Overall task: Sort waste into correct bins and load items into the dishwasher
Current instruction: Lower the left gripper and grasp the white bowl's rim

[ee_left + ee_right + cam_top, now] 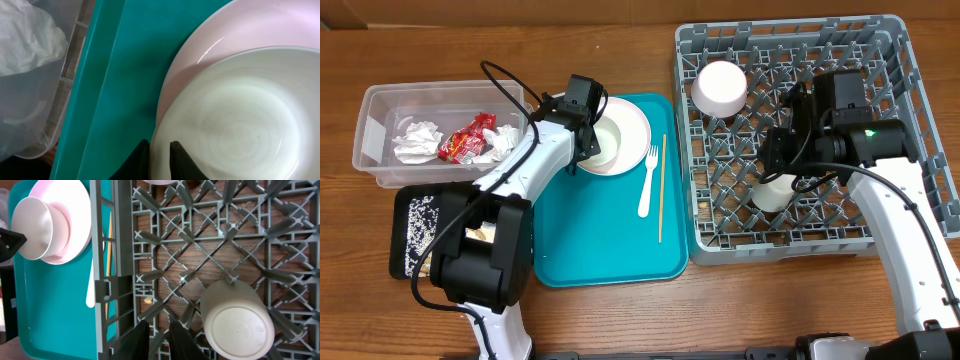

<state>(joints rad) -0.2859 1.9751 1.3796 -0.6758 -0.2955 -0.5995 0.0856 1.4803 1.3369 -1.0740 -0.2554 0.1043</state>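
Observation:
A white bowl sits on the pale plate at the back of the teal tray. My left gripper is closing on the bowl's left rim, one finger inside and one outside. A white fork and a wooden chopstick lie beside the plate. My right gripper hovers over the grey dish rack, its jaws nearly together with nothing between them. Nearer me, a small white cup lies in the rack.
Another white bowl rests upside down at the rack's back left. The clear tub holds white napkins and a red wrapper. The black tray in front of it holds pale crumbs.

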